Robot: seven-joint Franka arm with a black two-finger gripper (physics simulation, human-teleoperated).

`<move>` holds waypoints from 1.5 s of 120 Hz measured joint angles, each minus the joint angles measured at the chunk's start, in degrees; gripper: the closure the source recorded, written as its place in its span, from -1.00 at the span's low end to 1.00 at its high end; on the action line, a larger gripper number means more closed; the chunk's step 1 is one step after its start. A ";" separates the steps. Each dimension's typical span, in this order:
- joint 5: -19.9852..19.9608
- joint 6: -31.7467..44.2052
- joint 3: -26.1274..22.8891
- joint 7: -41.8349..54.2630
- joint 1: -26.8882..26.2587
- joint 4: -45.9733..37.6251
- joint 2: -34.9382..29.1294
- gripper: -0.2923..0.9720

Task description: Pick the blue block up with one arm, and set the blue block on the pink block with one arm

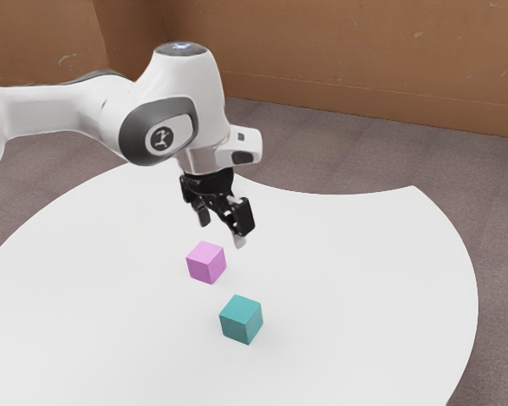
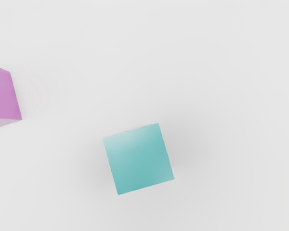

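Observation:
A teal-blue block [image 1: 240,318] rests on the white round table [image 1: 381,279], toward the near edge. Just behind it and slightly to the exterior view's left sits a pink block [image 1: 206,261]. My black gripper [image 1: 223,233] hangs in the air above and behind the pink block, fingers apart and holding nothing. The wrist view looks straight down on the blue block [image 2: 138,158], with the pink block [image 2: 4,95] off to one side at the frame's edge. The two blocks do not touch.
The table's curved edge [image 1: 457,254] runs along the exterior view's right, with brown carpet [image 1: 364,152] and a wooden wall behind. The white arm [image 1: 85,110] comes in from the exterior view's left.

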 joint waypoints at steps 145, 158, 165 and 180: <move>-3.95 27.70 -0.56 -0.30 -2.80 -19.55 4.84 -0.53; -4.07 27.60 0.00 -0.27 -1.77 -19.09 5.77 -0.53; -4.10 27.59 0.53 -0.25 -0.89 -18.60 6.39 -0.53; -4.14 27.68 0.78 -0.22 0.93 -17.19 8.30 -0.53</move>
